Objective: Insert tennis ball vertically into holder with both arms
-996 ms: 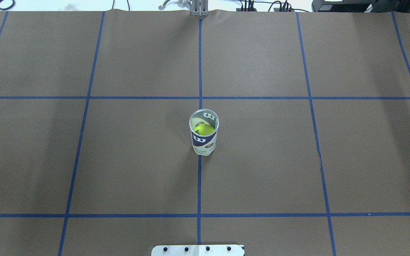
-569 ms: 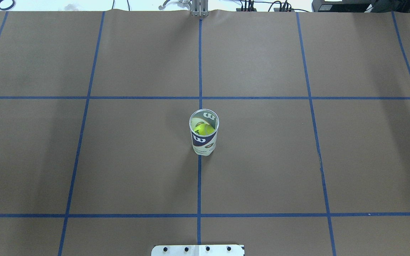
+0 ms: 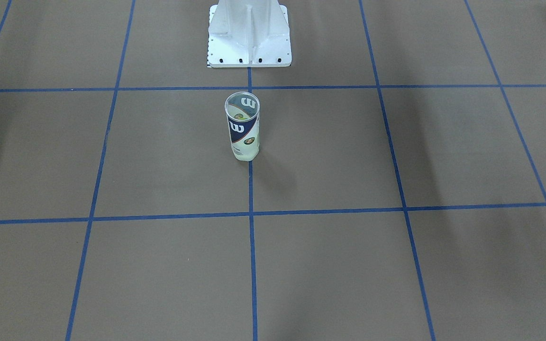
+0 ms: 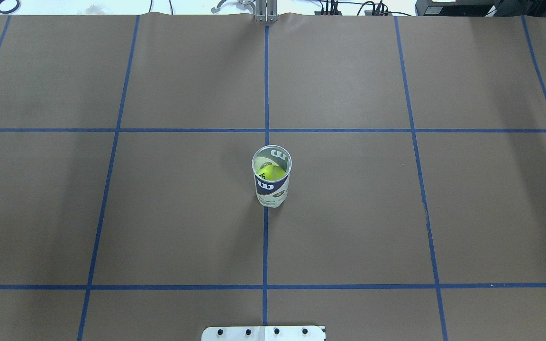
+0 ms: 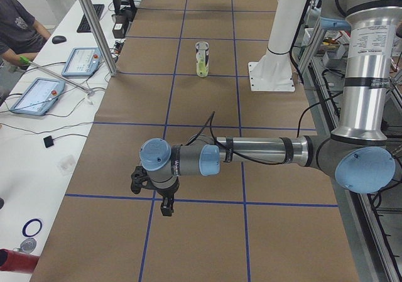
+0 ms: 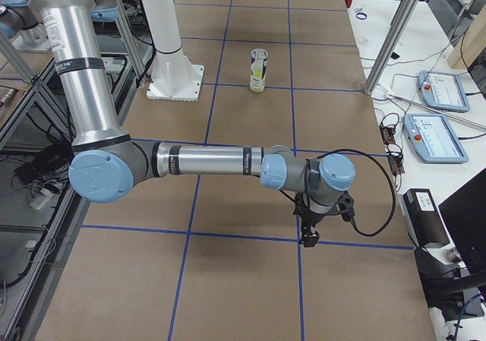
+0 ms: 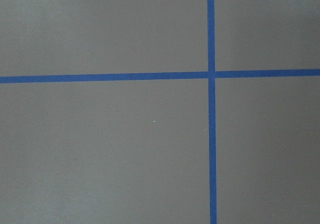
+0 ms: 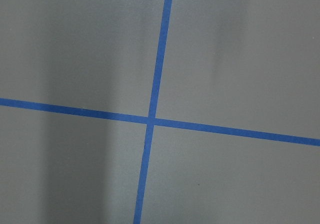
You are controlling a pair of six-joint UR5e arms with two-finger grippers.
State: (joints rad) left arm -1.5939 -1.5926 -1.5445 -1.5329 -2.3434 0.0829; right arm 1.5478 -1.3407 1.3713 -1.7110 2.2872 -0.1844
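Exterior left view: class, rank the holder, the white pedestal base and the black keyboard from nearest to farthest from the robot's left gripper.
Measured from the left gripper:
1. the holder, mid-table, farther along.
2. the white pedestal base, right of the holder, on the robot's side.
3. the black keyboard, far off at the view's upper left.

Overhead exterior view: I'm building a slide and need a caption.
Yellow-green tennis ball sits inside upright clear plastic cylindrical can on brown blue-gridded table.
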